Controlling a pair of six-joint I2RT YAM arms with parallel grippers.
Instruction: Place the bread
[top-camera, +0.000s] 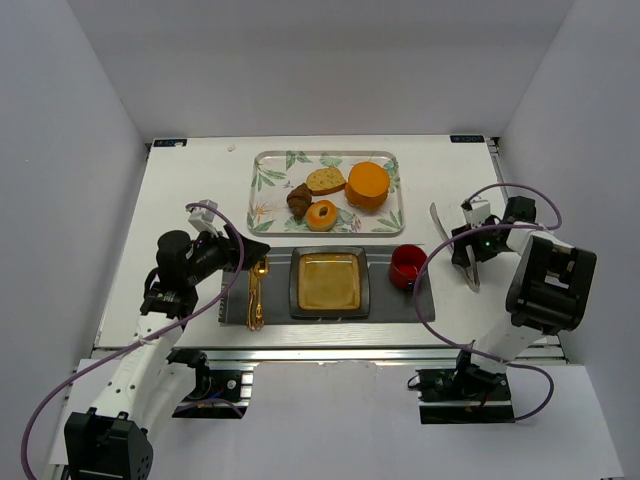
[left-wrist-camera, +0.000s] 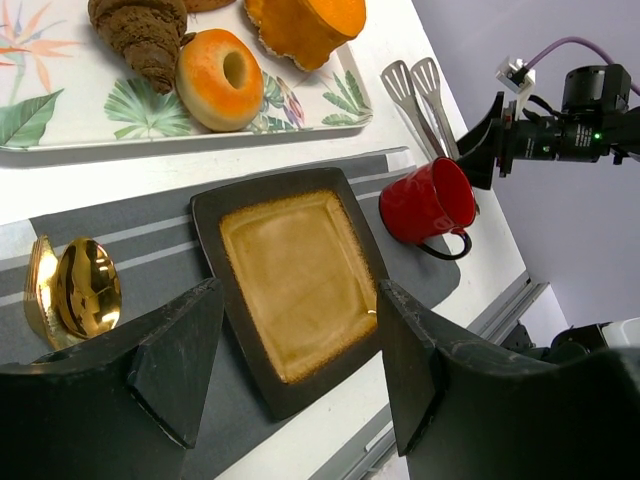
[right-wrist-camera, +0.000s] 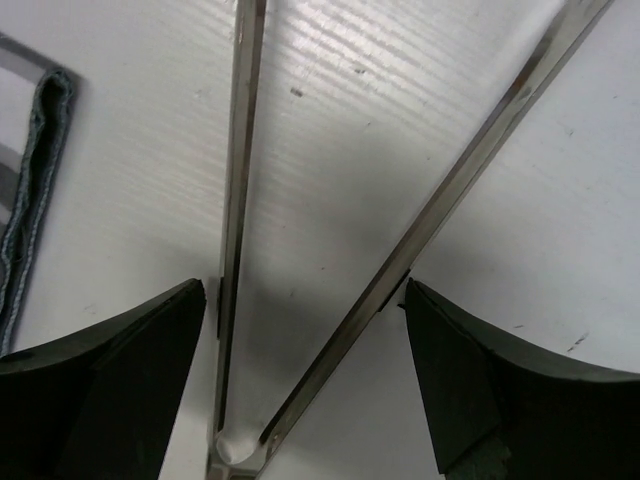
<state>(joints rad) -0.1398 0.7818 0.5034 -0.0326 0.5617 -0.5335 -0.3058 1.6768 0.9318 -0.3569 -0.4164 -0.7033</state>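
The bread (top-camera: 321, 214) is a small golden-orange ring with a dark hole, lying at the front of the leaf-patterned tray (top-camera: 268, 190). It also shows in the left wrist view (left-wrist-camera: 219, 79). My left gripper (top-camera: 255, 252) is open and empty above the grey placemat; in its own view (left-wrist-camera: 295, 360) the jaws frame the near edge of the square brown plate (left-wrist-camera: 295, 280). My right gripper (top-camera: 465, 250) is open, low over the table. Its fingers straddle the two arms of the metal tongs (right-wrist-camera: 240, 150), which lie on the table.
On the tray a dark croissant (top-camera: 299, 200), a speckled bread slice (top-camera: 325, 181) and a big orange piece (top-camera: 368, 185) lie beside the bread. The plate (top-camera: 328, 281) sits on the placemat (top-camera: 385, 300) between gold cutlery (top-camera: 256, 295) and a red cup (top-camera: 406, 266).
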